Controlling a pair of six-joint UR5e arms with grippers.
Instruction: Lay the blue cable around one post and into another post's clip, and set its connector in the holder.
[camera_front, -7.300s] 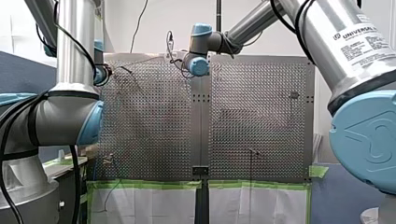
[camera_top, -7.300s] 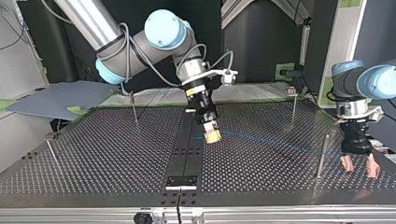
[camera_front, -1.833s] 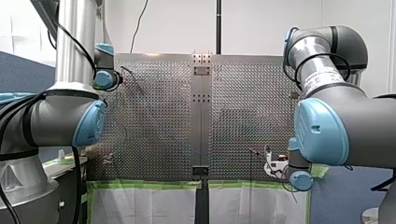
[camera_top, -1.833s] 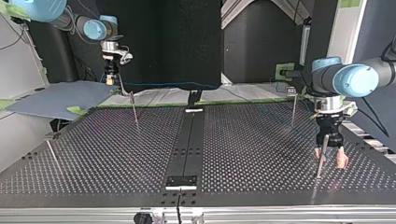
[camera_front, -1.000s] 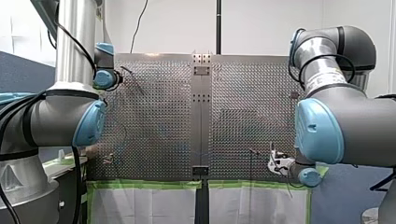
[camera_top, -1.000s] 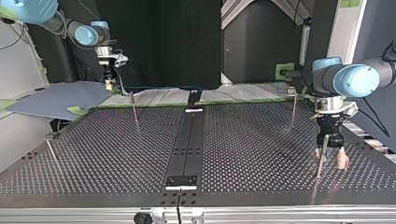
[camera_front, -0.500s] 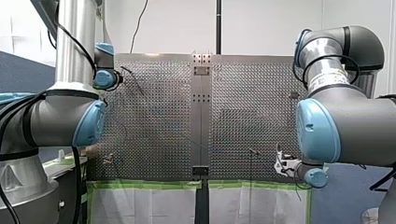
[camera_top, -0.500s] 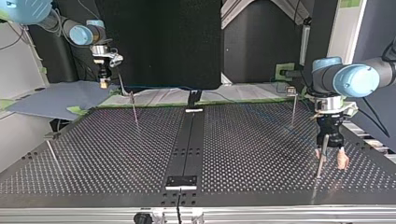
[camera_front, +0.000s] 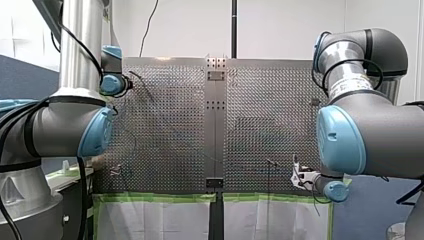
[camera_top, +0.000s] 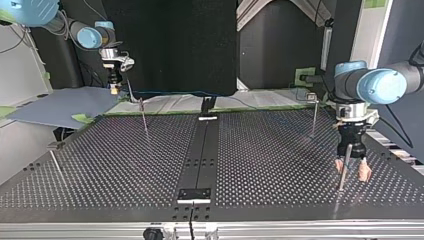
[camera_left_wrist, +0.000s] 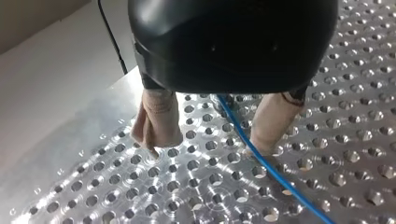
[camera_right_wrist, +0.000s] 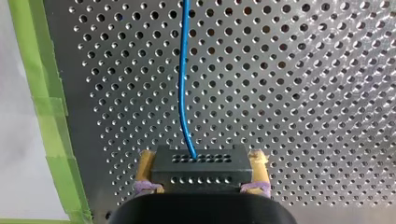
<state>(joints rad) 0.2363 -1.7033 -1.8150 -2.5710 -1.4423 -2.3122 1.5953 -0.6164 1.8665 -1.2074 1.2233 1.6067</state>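
Note:
In the right wrist view, my right gripper (camera_right_wrist: 199, 186) is shut on a black connector block (camera_right_wrist: 198, 164), which sits between its yellow pads. The blue cable (camera_right_wrist: 182, 84) leaves the block and runs ahead over the perforated plate. The top view has this gripper (camera_top: 115, 90) at the far left corner, above the table's edge. My left gripper (camera_left_wrist: 212, 140) stands open with beige fingers (camera_left_wrist: 156, 123) just above the plate. The cable (camera_left_wrist: 261, 163) passes between them, close to one finger. In the top view, my left gripper (camera_top: 352, 171) is behind a thin post (camera_top: 342, 176) at the right.
More thin posts (camera_top: 144, 117) (camera_top: 55, 165) stand on the plate, and one carries a clip (camera_top: 311, 97) on top. A black bracket (camera_top: 195, 195) lies on the centre strip near the top view's front edge. Green tape (camera_right_wrist: 42, 93) lines the table's edge.
My right gripper, with the connector in it, has swung a long way down and across to the table's far corner. My left gripper has moved, still open, to the post.

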